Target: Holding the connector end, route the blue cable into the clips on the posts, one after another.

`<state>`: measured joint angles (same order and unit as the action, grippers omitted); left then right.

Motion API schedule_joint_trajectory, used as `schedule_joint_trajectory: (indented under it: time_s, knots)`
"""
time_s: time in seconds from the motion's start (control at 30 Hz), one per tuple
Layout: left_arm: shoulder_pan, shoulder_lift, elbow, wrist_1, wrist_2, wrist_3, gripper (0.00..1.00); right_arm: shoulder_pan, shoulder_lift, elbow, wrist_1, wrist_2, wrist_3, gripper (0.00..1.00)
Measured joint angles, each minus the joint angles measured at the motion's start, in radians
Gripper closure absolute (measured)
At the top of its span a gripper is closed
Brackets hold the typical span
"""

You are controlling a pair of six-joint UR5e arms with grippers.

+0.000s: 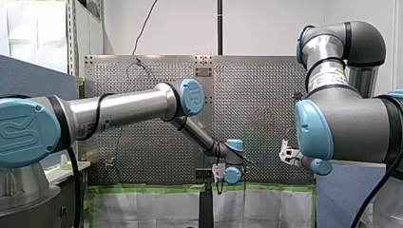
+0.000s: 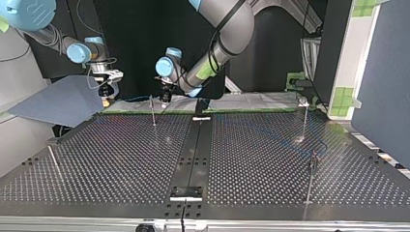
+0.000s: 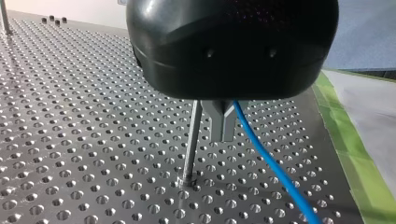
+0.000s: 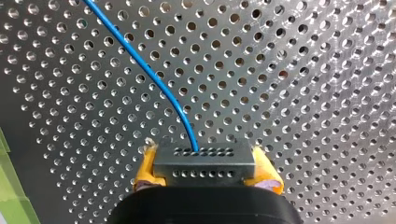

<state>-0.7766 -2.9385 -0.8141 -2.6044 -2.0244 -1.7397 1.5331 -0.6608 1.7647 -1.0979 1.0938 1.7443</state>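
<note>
In the right wrist view my right gripper (image 4: 204, 175) has its yellow pads (image 4: 145, 169) shut on the grey connector block (image 4: 204, 162). The blue cable (image 4: 154, 74) leaves the block and runs off over the perforated plate. In the left wrist view my left gripper (image 3: 224, 135) has its metal fingers shut, and the blue cable (image 3: 271, 163) comes out at their side and slopes down to the plate. A thin metal post (image 3: 190, 144) stands just beside those fingers. In the top view my left gripper (image 2: 166, 96) hangs by the post (image 2: 153, 111), and my right gripper (image 2: 107, 94) is further to that view's left.
More posts stand on the perforated table (image 2: 121, 159): one at the top view's left (image 2: 53, 162) and two at its right (image 2: 304, 121) (image 2: 312, 179). Green tape (image 3: 359, 154) marks the table's edge near my left gripper. A grey panel (image 2: 58, 104) lies beyond the edge.
</note>
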Motion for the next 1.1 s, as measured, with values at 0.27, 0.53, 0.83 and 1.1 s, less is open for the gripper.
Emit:
schedule_joint_trajectory:
  time_s: [0.27, 0.53, 0.83, 1.1]
  knots:
    - [0.003, -0.001, 0.000, 0.000, 0.040, -0.003, 1.00, 0.004, 0.017, -0.013, 0.004, 0.007, 0.000, 1.00]
    - [0.013, -0.016, 0.000, 0.003, 0.059, -0.011, 1.00, 0.012, 0.022, -0.028, 0.005, 0.007, 0.001, 1.00]
    - [0.036, -0.019, 0.006, 0.014, 0.080, -0.040, 1.00, 0.020, 0.025, -0.053, 0.019, 0.020, 0.004, 1.00]
    - [0.041, -0.021, 0.054, 0.018, 0.101, -0.064, 1.00, 0.024, 0.026, -0.075, 0.041, 0.026, 0.004, 1.00]
